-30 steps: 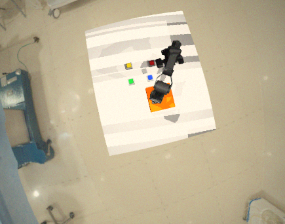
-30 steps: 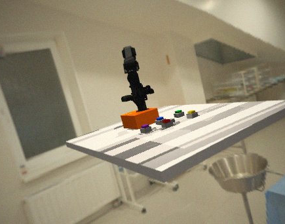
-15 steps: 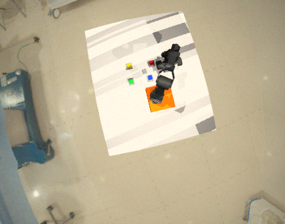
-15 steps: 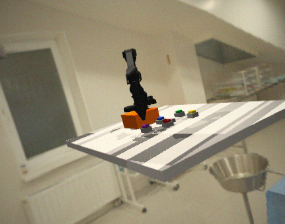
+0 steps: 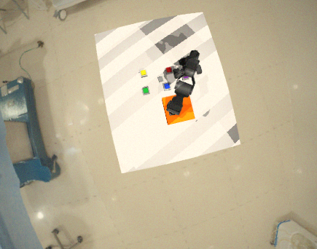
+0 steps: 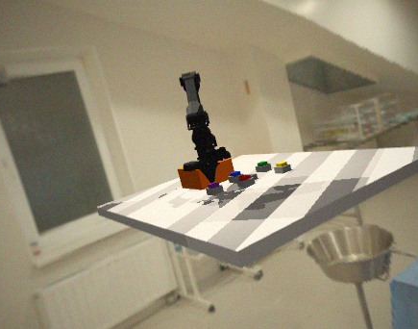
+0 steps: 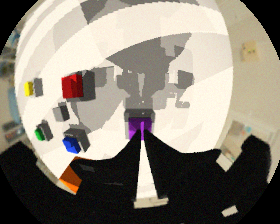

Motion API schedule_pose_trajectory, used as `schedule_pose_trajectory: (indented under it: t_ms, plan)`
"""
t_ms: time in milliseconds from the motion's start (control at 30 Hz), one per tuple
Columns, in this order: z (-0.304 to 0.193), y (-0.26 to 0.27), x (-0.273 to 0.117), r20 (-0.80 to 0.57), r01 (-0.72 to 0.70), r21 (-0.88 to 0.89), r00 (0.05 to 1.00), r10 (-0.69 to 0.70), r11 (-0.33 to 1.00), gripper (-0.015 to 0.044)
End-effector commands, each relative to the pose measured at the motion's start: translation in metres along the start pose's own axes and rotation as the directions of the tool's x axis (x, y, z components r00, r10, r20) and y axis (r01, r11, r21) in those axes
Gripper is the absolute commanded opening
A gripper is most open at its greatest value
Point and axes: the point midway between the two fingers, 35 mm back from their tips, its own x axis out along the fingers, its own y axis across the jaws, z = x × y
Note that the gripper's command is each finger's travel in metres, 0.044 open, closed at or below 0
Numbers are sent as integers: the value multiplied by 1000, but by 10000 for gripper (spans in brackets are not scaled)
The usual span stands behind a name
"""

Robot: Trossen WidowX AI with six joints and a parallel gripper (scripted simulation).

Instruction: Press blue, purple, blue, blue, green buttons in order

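Note:
My gripper (image 7: pixel 141 132) (image 6: pixel 210 180) is shut and empty, its fingertips pointing down at the purple button (image 7: pixel 134 126) (image 6: pixel 213 185) (image 5: pixel 186 77). The tips overlap the near part of the purple cap in the wrist view. The cap stands above its grey base in the exterior view; whether the tips touch it I cannot tell. The blue button (image 5: pixel 167 86) (image 6: pixel 234 173) (image 7: pixel 72 145) is left of the fingers in the wrist view, its cap raised. The green button (image 5: pixel 146 90) (image 6: pixel 262 164) (image 7: pixel 39 133) lies farther left. The arm hides the fingertips in the top view.
A red button (image 5: pixel 168 69) (image 6: pixel 244 178) (image 7: pixel 71 86) and a yellow button (image 5: pixel 143 73) (image 6: pixel 282 164) (image 7: pixel 28 89) stand nearby. A small grey block (image 5: pixel 160 78) (image 7: pixel 61 112) lies between the buttons. A large orange block (image 5: pixel 186 113) (image 6: pixel 192 179) (image 7: pixel 70 178) is beneath the rear arm.

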Motion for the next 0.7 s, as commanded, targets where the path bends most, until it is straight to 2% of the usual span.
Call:
schedule_pose_trajectory:
  t_ms: [0, 667]
  plan:
    - [-2, 2, 9, -6, -6, -4, 1000, 6, 1000, 20]
    - [-2, 2, 11, -6, -6, -4, 1000, 6, 1000, 20]
